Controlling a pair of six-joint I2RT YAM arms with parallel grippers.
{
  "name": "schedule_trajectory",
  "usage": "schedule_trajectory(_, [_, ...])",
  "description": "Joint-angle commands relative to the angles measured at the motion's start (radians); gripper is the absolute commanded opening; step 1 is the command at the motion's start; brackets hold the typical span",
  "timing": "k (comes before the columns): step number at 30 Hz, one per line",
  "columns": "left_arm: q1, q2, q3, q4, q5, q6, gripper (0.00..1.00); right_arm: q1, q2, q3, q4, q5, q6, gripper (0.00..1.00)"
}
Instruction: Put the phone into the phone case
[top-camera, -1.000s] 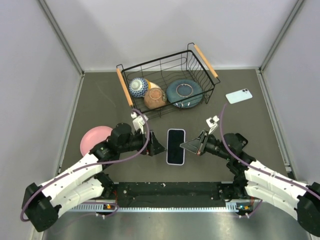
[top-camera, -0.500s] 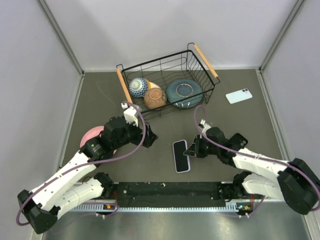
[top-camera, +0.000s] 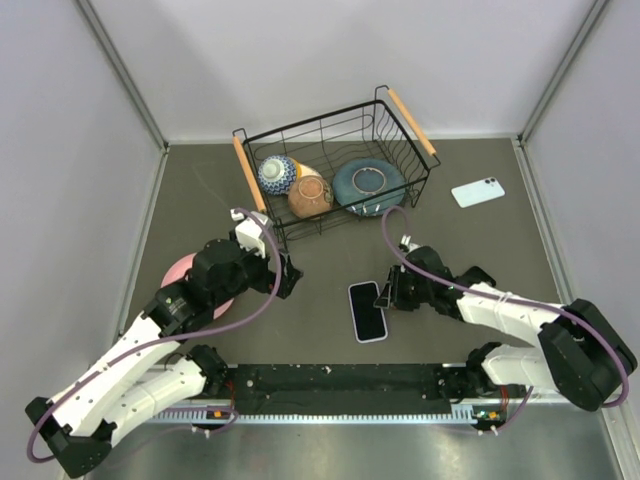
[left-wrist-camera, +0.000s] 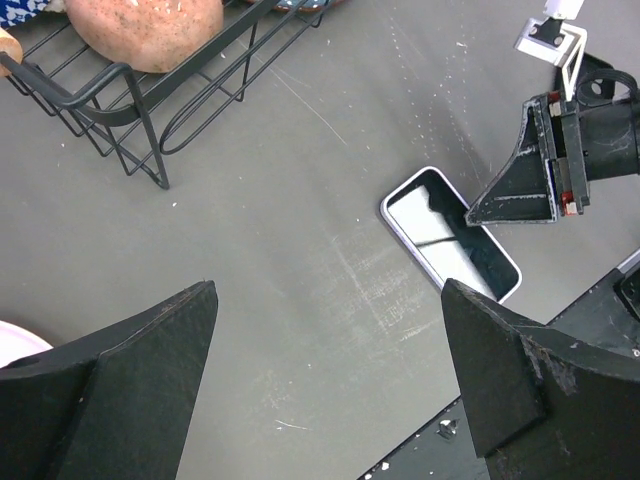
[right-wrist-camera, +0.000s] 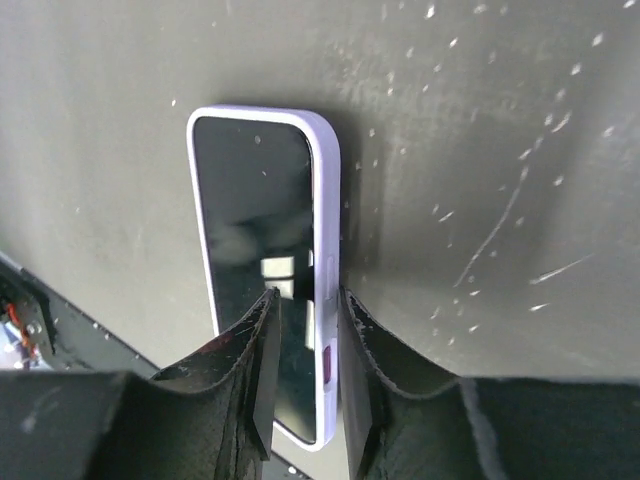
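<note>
The black phone (top-camera: 367, 311) lies screen up inside the pale lavender phone case (right-wrist-camera: 330, 250) on the grey table, near the front middle. My right gripper (top-camera: 388, 296) is at its right long side. In the right wrist view the right gripper (right-wrist-camera: 308, 295) is open to a narrow gap astride the case's right rim, one finger over the phone's screen (right-wrist-camera: 255, 220), the other outside the rim. My left gripper (top-camera: 288, 280) is open and empty, to the left of the phone and above the table. In the left wrist view the left gripper (left-wrist-camera: 328, 290) faces the phone (left-wrist-camera: 455, 250).
A black wire basket (top-camera: 418, 128) with wooden handles stands at the back and holds three bowls. A pale blue phone (top-camera: 477, 191) lies at the far right. A pink plate (top-camera: 185, 272) lies under my left arm. The basket's corner (left-wrist-camera: 120, 80) is near the left gripper.
The phone in its case has slid toward the front and right and turned slightly. My right gripper opened a little and closed in on its right rim. My left gripper drew back to the left.
</note>
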Motion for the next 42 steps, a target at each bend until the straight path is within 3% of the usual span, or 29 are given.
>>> schedule_trajectory(1, [0.0, -0.008, 0.041, -0.004, 0.002, 0.031, 0.99, -0.016, 0.0, 0.073, -0.056, 0.077, -0.031, 0.3])
schedule_trajectory(6, [0.0, -0.034, 0.033, -0.004, -0.003, 0.032, 0.99, -0.019, 0.003, 0.119, -0.101, 0.106, -0.051, 0.33])
schedule_trajectory(13, [0.0, -0.055, 0.03, -0.004, 0.005, 0.031, 0.99, -0.019, 0.057, 0.129, -0.03, 0.006, 0.006, 0.2])
schedule_trajectory(19, [0.0, -0.057, 0.032, 0.001, 0.015, 0.032, 0.99, -0.018, 0.092, 0.101, -0.016, 0.037, 0.06, 0.18])
schedule_trajectory(26, [0.0, -0.07, 0.032, -0.001, 0.009, 0.035, 0.99, -0.021, 0.039, 0.142, -0.073, 0.117, 0.092, 0.23])
schedule_trajectory(30, [0.0, -0.095, 0.029, -0.001, -0.009, 0.035, 0.99, -0.105, -0.017, 0.25, -0.208, 0.248, 0.066, 0.33])
schedule_trajectory(32, [0.0, -0.112, 0.025, 0.002, -0.024, 0.034, 0.99, -0.218, -0.043, 0.302, -0.272, 0.305, 0.067, 0.38])
schedule_trajectory(36, [0.0, -0.138, 0.021, 0.002, -0.051, 0.032, 0.99, -0.406, -0.066, 0.368, -0.314, 0.373, 0.058, 0.72])
schedule_trajectory(38, [0.0, -0.149, 0.016, 0.007, -0.051, 0.032, 0.99, -0.482, -0.046, 0.434, -0.323, 0.455, 0.034, 0.81])
schedule_trajectory(39, [0.0, -0.155, 0.018, 0.01, -0.051, 0.032, 0.99, -0.505, -0.011, 0.46, -0.326, 0.479, 0.024, 0.91])
schedule_trajectory(42, [0.0, -0.17, 0.015, 0.019, -0.06, 0.032, 0.99, -0.61, 0.122, 0.587, -0.331, 0.532, -0.009, 0.99])
